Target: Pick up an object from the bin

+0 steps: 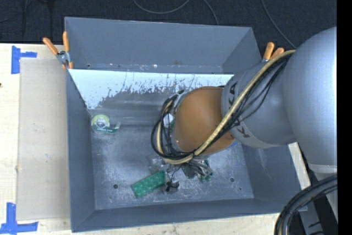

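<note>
Gripper (177, 174) is low at the floor of the bin (165, 58), front-centre, under the arm's orange cover (201, 118). Apart or together: cannot tell, because the cover and the cables (220, 124) hide most of it. Nothing visibly held.

Nearest thing is a flat green piece (148, 184), rectangular, lying slantwise on the floor near the front wall. Its right end is just beside the gripper; touching or not, cannot tell. A small green bit (207, 176) sits just beside the gripper on the other side, partly hidden. A round pale roll (102, 123) lies well apart, toward the left wall.

Judgement: the green piece is the likely target and the grasp is not confirmed. The task looks unfinished, since nothing is lifted.

Risks from here:
- The green piece is thin and flat on the metal. A closing grip could skate over it or push it away rather than catch it.
- Contact looks to be at one end only, so a hold there could let the piece swing or slip out on the lift.
- The gripper is very low, so pressing further could jam it against the floor.
- The small green bit is close enough to get nudged or pinched along with the piece.
- The front wall is near, so a shoved piece could wedge against it and be harder to take.
</note>
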`<state>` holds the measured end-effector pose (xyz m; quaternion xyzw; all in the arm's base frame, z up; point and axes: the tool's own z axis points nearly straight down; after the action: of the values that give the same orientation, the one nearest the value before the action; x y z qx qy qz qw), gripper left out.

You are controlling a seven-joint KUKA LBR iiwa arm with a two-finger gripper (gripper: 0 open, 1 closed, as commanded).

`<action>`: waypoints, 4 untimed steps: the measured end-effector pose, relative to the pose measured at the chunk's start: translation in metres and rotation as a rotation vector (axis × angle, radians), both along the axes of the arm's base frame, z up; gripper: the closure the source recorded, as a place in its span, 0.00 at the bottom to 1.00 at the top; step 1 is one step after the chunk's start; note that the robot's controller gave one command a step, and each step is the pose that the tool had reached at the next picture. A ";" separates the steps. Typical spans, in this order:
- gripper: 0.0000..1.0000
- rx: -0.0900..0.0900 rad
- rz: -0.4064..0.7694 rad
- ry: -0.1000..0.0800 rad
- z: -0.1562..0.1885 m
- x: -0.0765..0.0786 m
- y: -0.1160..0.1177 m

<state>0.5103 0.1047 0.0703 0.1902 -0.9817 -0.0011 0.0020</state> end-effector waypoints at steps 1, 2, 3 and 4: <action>1.00 0.000 0.034 0.003 0.000 -0.011 -0.010; 1.00 0.000 0.032 0.003 0.000 -0.011 -0.010; 1.00 0.000 0.031 0.003 0.000 -0.011 -0.010; 1.00 0.000 0.031 0.003 0.000 -0.011 -0.010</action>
<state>0.4992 0.0950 0.0708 0.2055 -0.9786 -0.0016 0.0036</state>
